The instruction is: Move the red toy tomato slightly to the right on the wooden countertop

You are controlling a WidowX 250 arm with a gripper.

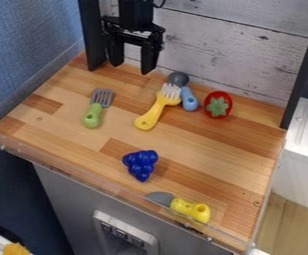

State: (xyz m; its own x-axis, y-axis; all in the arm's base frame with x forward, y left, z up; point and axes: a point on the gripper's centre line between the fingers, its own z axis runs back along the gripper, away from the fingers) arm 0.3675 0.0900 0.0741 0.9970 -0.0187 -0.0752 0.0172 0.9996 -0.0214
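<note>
"Take the yellow-handled toy fork with pale tines [158,106] as our landmark. What's around it?"

"Just beside its tines, the blue-handled utensil with a round grey head [189,98]. They look casually dropped together; I can't tell whether they touch."

"And further out?"

"Right of the fork, a round red toy with a green star-shaped top [219,104]. Left of it, a green-handled utensil with a grey slotted head [93,115]. Toward the viewer from it, a blue plastic grape bunch [141,164], then a yellow-handled toy knife with a grey blade [191,209], near the see-through rim [70,175]. That rim probably keeps things from sliding off."

"Why do they sit so steadily?"

"They seem simply to rest on the flat wooden counter [203,144]; nothing props them."

"And the arm?"

"The black two-finger gripper [131,68] hangs down beyond the fork, to its upper left, by the pale plank wall [216,40]. Its fingers are spread, tips downward, with nothing between them. The blue-handled utensil and fork lie nearby."
</note>
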